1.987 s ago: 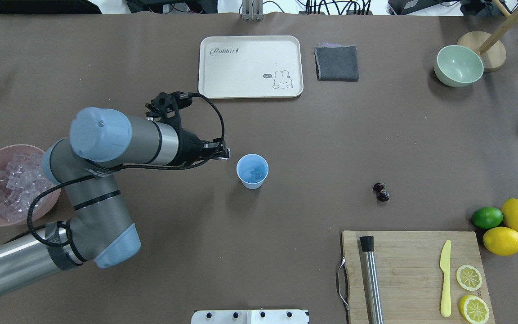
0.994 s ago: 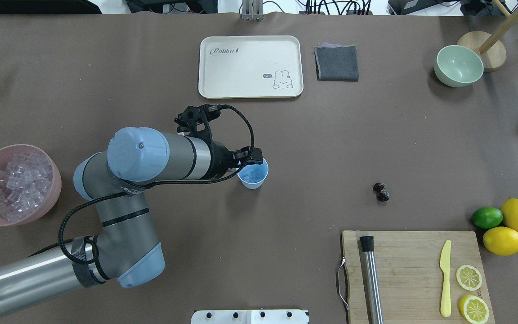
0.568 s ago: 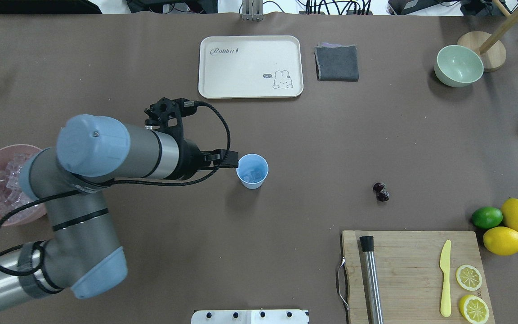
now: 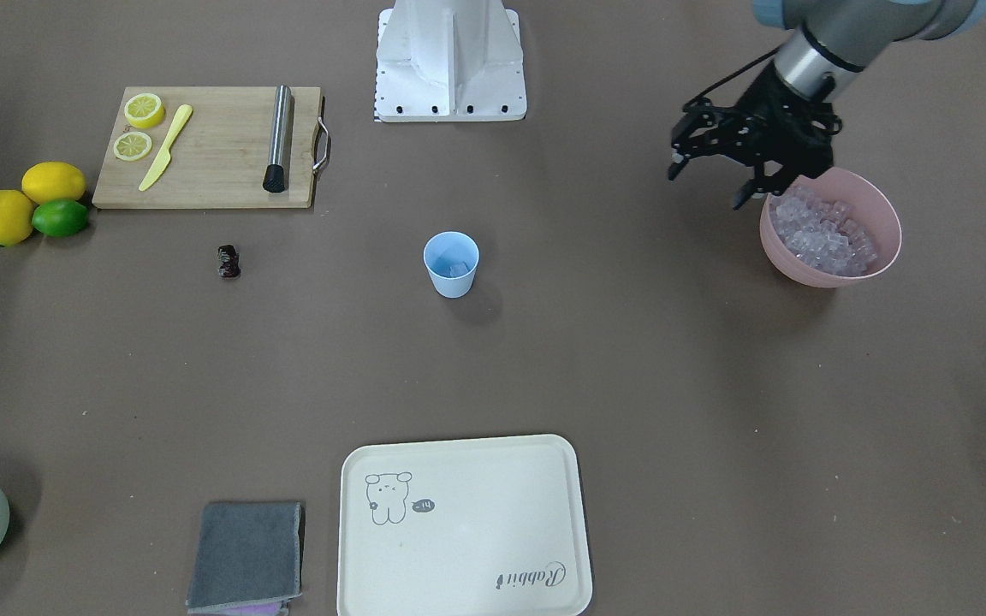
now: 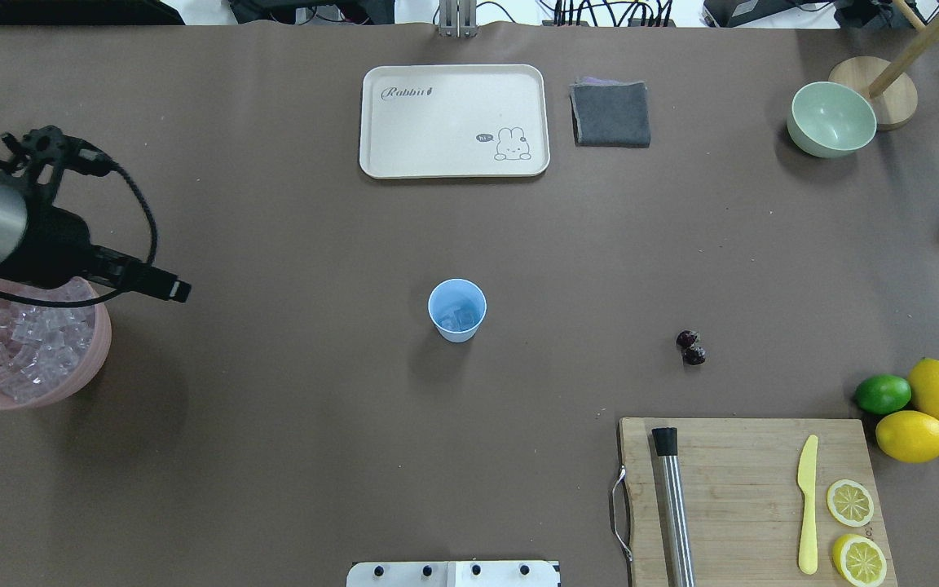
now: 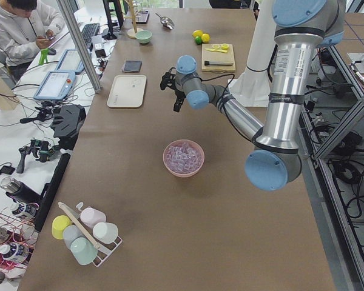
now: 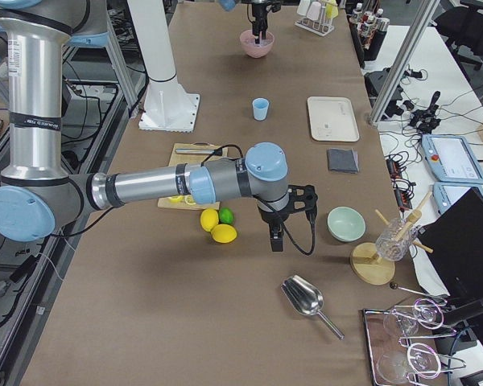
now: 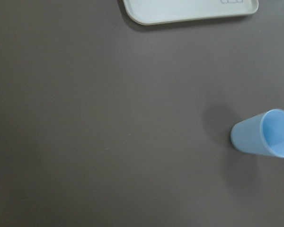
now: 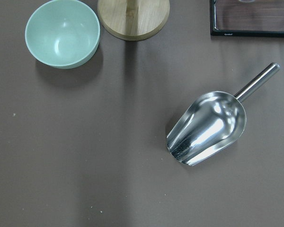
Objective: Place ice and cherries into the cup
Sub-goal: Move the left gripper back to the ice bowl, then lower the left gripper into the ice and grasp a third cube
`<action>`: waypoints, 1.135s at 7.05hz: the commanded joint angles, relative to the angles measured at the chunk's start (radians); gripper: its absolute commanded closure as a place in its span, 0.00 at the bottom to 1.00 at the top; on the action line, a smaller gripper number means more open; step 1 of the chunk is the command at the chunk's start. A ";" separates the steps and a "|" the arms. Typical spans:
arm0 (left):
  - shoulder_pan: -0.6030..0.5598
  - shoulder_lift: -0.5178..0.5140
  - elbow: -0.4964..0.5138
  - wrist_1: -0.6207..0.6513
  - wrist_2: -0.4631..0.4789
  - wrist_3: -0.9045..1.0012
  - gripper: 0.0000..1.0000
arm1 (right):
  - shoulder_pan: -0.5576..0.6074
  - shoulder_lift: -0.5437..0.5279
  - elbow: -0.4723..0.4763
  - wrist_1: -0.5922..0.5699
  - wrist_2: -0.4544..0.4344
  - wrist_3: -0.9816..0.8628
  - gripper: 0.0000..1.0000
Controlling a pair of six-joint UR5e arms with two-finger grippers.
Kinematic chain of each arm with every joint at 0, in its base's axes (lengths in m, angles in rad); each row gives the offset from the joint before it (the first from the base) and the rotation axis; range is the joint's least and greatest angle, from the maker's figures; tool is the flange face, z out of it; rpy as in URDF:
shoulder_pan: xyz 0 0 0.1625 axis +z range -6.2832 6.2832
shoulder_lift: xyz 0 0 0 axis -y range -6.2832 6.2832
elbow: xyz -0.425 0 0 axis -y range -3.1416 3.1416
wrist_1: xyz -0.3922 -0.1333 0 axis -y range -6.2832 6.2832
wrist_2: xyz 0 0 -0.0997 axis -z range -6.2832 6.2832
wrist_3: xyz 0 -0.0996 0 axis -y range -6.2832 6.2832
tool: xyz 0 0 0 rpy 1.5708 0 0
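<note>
The light-blue cup (image 5: 457, 310) stands upright mid-table with a few ice cubes (image 5: 462, 316) inside; it also shows in the front view (image 4: 451, 263) and at the right edge of the left wrist view (image 8: 262, 140). The main ice pile (image 5: 37, 342) fills a pink bowl (image 5: 103, 346) at the left. My left gripper (image 5: 172, 288) hovers above the table by that bowl's rim, empty, its fingers looking spread in the front view (image 4: 754, 195). The dark cherries (image 5: 689, 347) lie on the table right of the cup. My right gripper (image 7: 275, 241) hovers above the table, open and empty.
A cream tray (image 5: 453, 122), a grey cloth (image 5: 610, 114) and a pale green bowl (image 5: 832, 118) lie at the far side. A cutting board (image 5: 751, 497) with knife, steel rod and lemon slices, lemons and a lime (image 5: 883, 394) are front right. A metal scoop (image 9: 208, 127) lies below the right wrist.
My left gripper reached over the cup, then drew back left to the pink bowl. The white ice piece seen at its tip is gone, and the cup holds more ice.
</note>
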 commanded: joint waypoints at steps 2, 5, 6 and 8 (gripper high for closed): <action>-0.089 0.214 0.061 -0.126 -0.042 0.177 0.01 | 0.000 0.000 0.000 0.002 0.000 0.000 0.00; -0.074 0.246 0.174 -0.261 0.015 0.164 0.01 | 0.000 0.000 0.000 0.000 0.000 0.000 0.00; -0.074 0.245 0.187 -0.270 0.015 0.157 0.01 | 0.000 0.000 0.000 0.002 0.000 0.000 0.00; -0.042 0.242 0.201 -0.320 0.015 0.006 0.02 | 0.000 0.000 0.000 0.002 0.000 0.000 0.00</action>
